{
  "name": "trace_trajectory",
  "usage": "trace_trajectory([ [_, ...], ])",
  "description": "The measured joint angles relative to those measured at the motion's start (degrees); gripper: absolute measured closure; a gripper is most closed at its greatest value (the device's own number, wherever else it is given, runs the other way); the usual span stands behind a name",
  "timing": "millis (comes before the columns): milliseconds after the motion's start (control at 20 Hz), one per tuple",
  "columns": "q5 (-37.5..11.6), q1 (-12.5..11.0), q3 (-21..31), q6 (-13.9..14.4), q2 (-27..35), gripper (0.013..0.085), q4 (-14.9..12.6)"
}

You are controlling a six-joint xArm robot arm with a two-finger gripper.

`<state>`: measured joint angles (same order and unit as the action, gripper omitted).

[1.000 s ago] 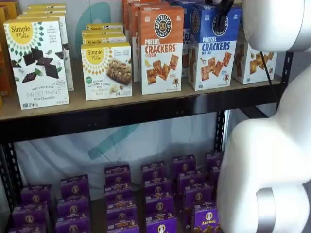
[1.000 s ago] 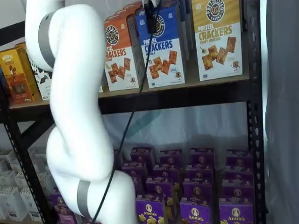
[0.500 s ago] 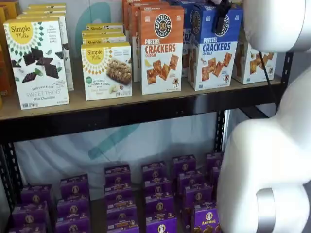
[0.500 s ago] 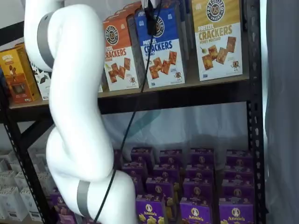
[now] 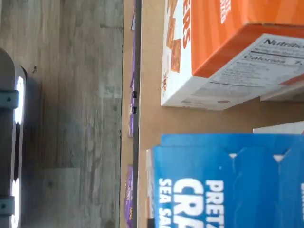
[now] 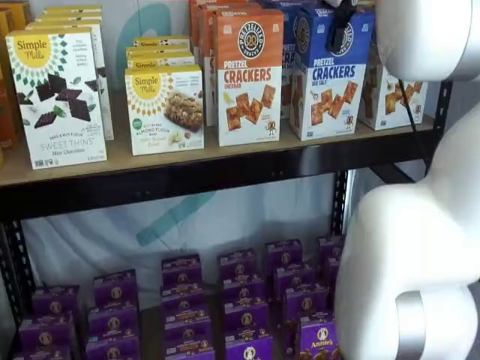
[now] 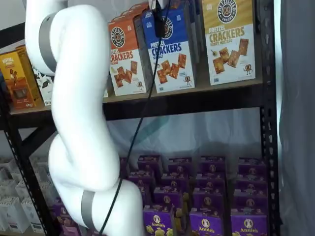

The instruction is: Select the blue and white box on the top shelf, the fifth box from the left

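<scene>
One tall carton — blue and white box (image 6: 327, 79)

Shelf stock, colours
Blue-topped, white-bottomed cardboard carton (image 6: 328, 75); orange-topped carton (image 6: 250, 75); yellow-topped carton (image 7: 230, 39); small purple boxes (image 6: 187, 307).

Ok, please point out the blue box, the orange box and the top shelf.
blue box (image 6: 328, 82): shelf view, front panel.
orange box (image 6: 249, 82): shelf view, front panel.
top shelf (image 6: 187, 176): shelf view, black front rail.

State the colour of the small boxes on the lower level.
Purple; the small boxes show best in a shelf view.
</scene>
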<state>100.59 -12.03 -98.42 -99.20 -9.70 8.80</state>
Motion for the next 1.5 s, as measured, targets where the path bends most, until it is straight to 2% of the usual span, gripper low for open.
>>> trace_trajectory([
  [600, 2.9, 1.0, -0.4, 1.3, -1.3, 0.0450, 0.2],
  [750, 1.7, 1.3, 2.0, 1.6, -3.9, 0.0450, 0.0],
  [1500, 5.9, 1.5, 10.3, 1.4, -13.6, 0.0450, -1.7],
])
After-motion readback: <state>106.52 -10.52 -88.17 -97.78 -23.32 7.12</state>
